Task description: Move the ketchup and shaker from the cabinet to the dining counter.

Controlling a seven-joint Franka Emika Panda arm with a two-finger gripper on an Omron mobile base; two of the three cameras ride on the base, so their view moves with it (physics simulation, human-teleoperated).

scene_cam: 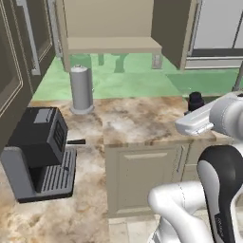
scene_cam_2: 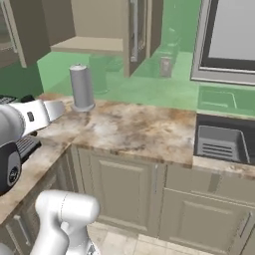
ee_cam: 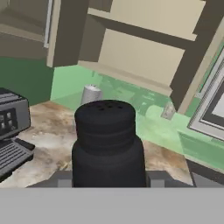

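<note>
Shaker out of cabinet — clamped in tool, above table; ketchup, dining-counter drop pending.

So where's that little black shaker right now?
The shaker sits in the pincer, close up in the hand view. From the left base view its top peeks above the arm, over the marble worktop, right of the grey cylinder.

Black shaker with a dotted top; tan cabinet; mottled brown-beige marble worktop; grey cylinder; green wall; black-and-grey coffee machine.
</note>
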